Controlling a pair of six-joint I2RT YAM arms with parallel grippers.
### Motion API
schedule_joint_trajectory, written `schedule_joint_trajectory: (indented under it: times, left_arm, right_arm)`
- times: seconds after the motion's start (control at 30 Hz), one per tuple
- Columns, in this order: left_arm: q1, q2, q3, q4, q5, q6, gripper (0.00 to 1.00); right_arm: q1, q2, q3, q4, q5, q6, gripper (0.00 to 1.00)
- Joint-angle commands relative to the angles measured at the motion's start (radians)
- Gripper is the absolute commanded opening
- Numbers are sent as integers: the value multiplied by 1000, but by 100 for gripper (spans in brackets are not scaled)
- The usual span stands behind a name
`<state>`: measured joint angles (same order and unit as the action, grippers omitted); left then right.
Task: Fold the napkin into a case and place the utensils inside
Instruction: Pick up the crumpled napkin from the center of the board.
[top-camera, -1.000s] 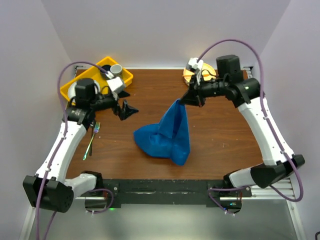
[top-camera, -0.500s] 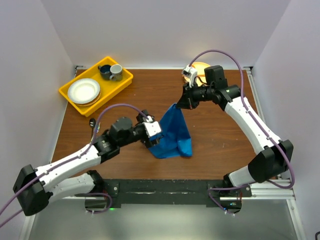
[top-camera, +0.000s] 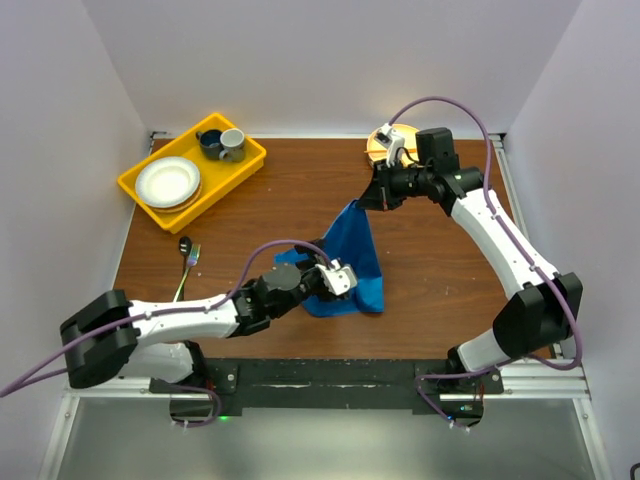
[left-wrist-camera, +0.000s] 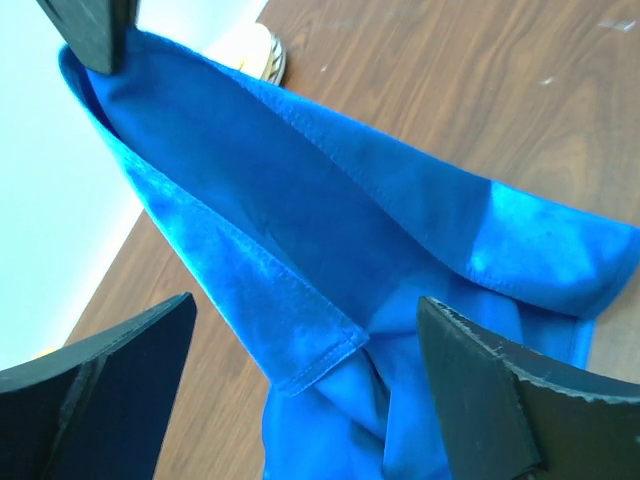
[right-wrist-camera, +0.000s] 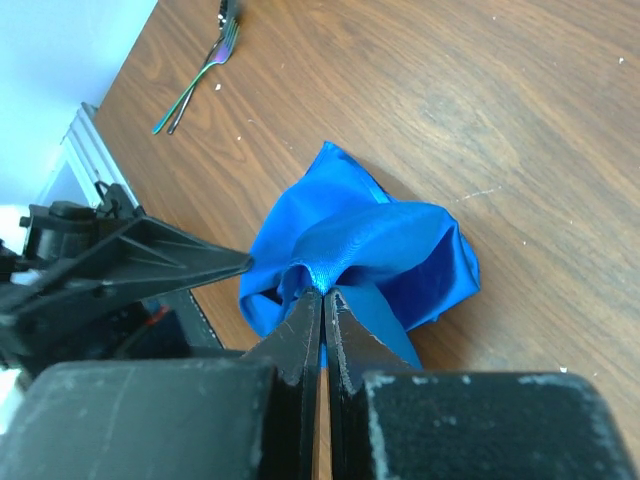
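Observation:
The bright blue napkin (top-camera: 352, 258) hangs as a loose cone over the middle of the table. My right gripper (top-camera: 366, 202) is shut on its top corner and holds it up; the pinch shows in the right wrist view (right-wrist-camera: 323, 292). My left gripper (top-camera: 338, 281) is open at the napkin's lower left, its jaws standing either side of a hemmed fold (left-wrist-camera: 310, 350). The black spoon and iridescent fork (top-camera: 187, 262) lie together near the table's left edge, also seen in the right wrist view (right-wrist-camera: 200, 75).
A yellow tray (top-camera: 245, 163) at the back left holds a white plate (top-camera: 166, 182) and two cups. An orange plate (top-camera: 378, 143) sits at the back, behind my right wrist.
My left arm has swung from the back left down to the napkin's lower left and stays open. My right gripper keeps holding the napkin's corner, and the cloth has bunched narrower.

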<state>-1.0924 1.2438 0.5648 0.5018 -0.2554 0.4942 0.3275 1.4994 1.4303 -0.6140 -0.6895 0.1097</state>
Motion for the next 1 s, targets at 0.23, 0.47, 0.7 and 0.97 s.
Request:
schedule_joint_trajectory:
  times: [0.23, 0.47, 0.7, 0.97]
  left_arm:
    - [0, 39, -14, 185, -196, 70, 42]
    - [87, -107, 70, -106, -96, -72, 0]
    - [203, -193, 316, -459, 96, -140, 0]
    - [203, -178, 143, -413, 119, 32, 56]
  right_arm:
    - [-8, 12, 10, 23, -10, 18, 0]
    - [-10, 38, 18, 45, 36, -15, 0]
    - [-8, 156, 162, 33, 45, -67, 0]
    - [-8, 156, 150, 43, 11, -54, 0]
